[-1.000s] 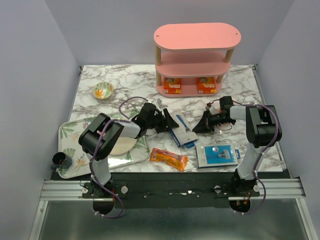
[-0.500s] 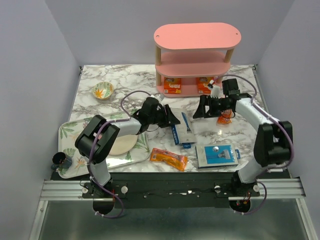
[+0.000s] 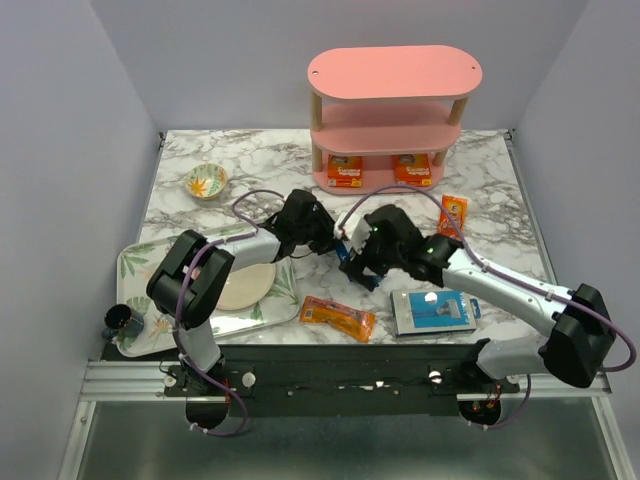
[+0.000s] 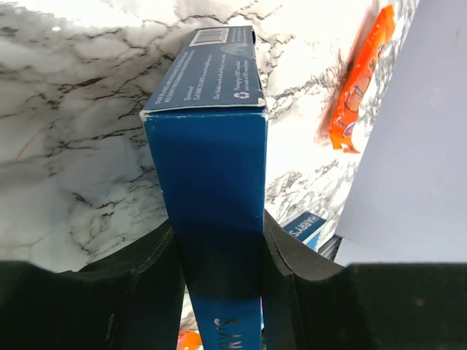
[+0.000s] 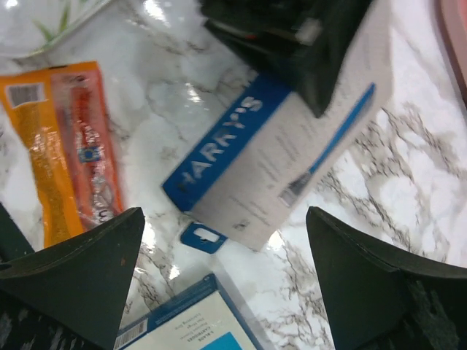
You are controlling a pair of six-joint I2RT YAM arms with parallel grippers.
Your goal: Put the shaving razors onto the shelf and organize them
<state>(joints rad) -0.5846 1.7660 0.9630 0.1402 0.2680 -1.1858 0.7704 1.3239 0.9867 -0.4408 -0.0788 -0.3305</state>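
My left gripper is shut on the edge of a blue-and-grey razor pack, which stands on edge over the marble. My right gripper hangs wide open just above that same pack without touching it; in the top view it hides most of the pack. A second blue card lies flat at the front. One orange packet lies near the front edge and another at the right. Two orange packets sit on the bottom tier of the pink shelf.
A floral tray at the front left carries a round plate and a dark cup. A small patterned bowl stands at the back left. Both arms crowd together at the table's middle.
The right gripper moved off the blue pack's right edge, opened wide and swung left over the blue pack. The left gripper closed on that pack.
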